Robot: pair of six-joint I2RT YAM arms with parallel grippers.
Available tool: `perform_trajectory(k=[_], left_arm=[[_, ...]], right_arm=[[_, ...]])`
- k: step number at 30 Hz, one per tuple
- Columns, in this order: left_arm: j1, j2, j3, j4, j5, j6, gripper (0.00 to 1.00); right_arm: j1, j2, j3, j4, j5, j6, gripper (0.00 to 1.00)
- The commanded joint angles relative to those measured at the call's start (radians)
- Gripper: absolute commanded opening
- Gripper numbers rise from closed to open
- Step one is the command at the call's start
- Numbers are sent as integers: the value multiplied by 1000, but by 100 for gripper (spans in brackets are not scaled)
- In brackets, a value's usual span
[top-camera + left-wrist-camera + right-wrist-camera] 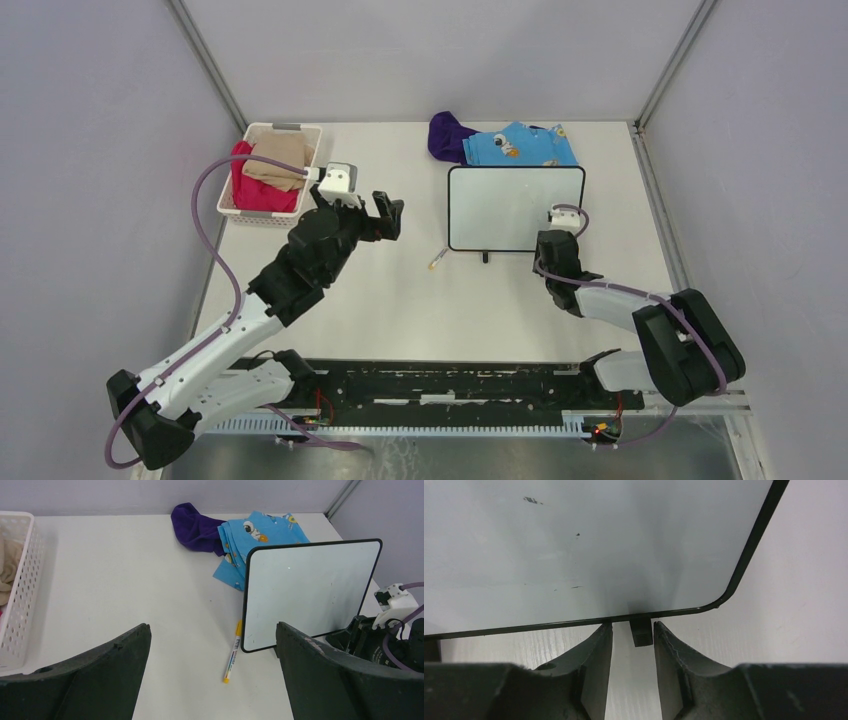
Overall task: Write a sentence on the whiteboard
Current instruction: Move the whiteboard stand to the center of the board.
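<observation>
The whiteboard (515,207) (310,590) (574,545) stands on the table right of centre, propped on small black feet. No sentence shows on its face, only a few dark specks. An orange-capped marker (437,260) (233,652) lies on the table by the board's lower left corner. My right gripper (548,243) (632,627) sits low at the board's bottom edge near its right corner. Its jaws are part open on either side of a black foot (641,632), with a gap on the left. My left gripper (390,215) (212,630) hangs wide open and holds nothing, left of the marker.
A white basket (285,128) (20,580) with red and beige cloths stands at the back left, close to the left arm. A blue patterned cloth (520,145) (255,535) and a purple cloth (450,135) (192,527) lie behind the board. Walls enclose the table.
</observation>
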Motion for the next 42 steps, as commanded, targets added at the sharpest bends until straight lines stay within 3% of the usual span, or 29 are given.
perform_trajectory(k=[1,12,20,29,42], left_arm=[[-6,-16,25,22,6,14,100],[-9,-9,25,22,12,10,100],[-10,-7,25,22,13,9,100],[-12,-2,25,22,20,8,100],[-13,2,25,21,12,11,100]], right_arm=[[-5,8,16,71,-15,-6,40],[-3,-22,-21,74,-63,-8,24],[4,-76,-59,61,-85,-11,0],[15,-110,-82,63,-98,-16,0],[72,-34,-27,102,-120,27,0]])
